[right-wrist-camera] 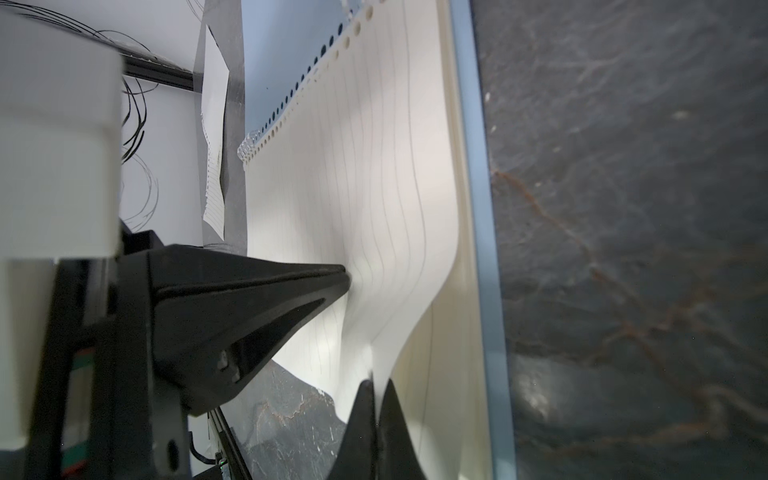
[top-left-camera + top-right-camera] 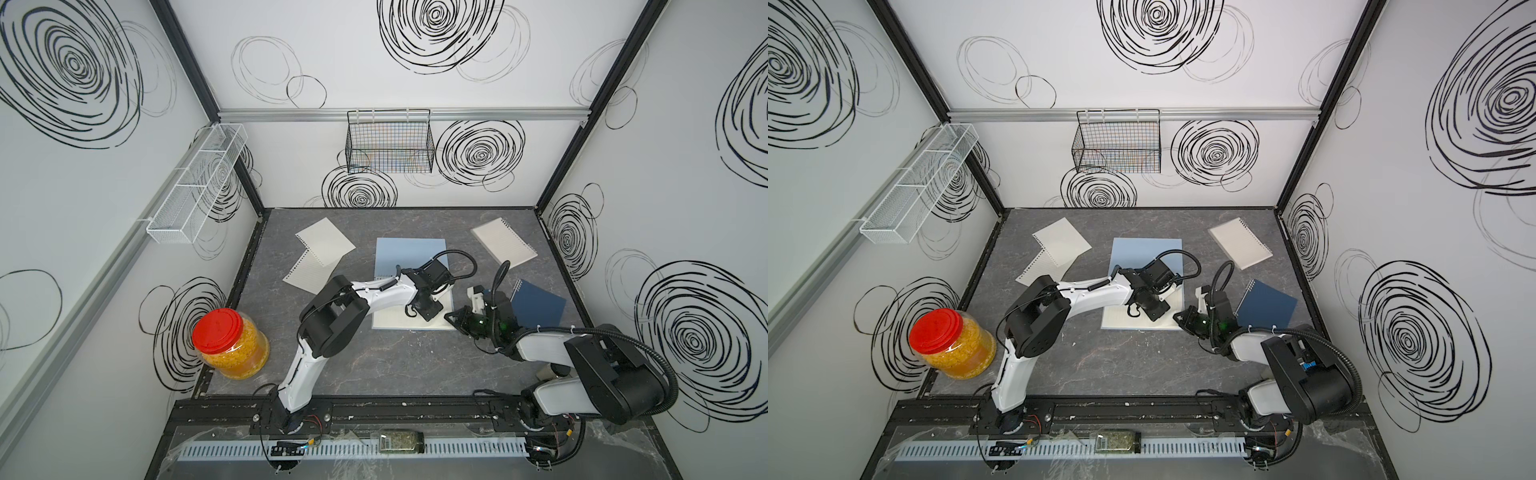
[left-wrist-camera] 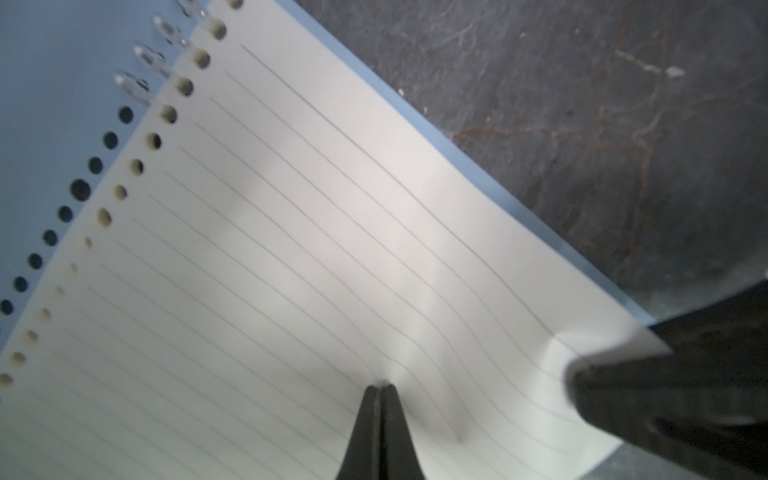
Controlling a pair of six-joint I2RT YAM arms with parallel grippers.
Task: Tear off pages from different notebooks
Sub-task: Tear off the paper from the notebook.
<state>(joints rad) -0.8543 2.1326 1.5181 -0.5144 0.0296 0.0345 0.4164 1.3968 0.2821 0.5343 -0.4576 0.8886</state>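
Nearest the base, the right arm (image 2: 544, 349) reaches in low from the side, jaws clenched on the lifted near corner of the cream lined page (image 3: 291, 249). Just beyond, the left arm (image 2: 374, 296) tips steeply down, jaws shut empty, pressing that page flat. Farther on, the clear coil binding (image 3: 141, 83) of the open light-blue wire-bound notebook (image 2: 409, 255) runs crosswise on the grey worktop (image 2: 374, 365), so tearing likely means pulling away from it.

No readable writing anywhere.
The lined page (image 3: 332, 249) shows only blank ruled lines, the walls (image 2: 353, 62) only black scribbled spirals; the red-lidded jar (image 2: 232, 345) shows no legible label.
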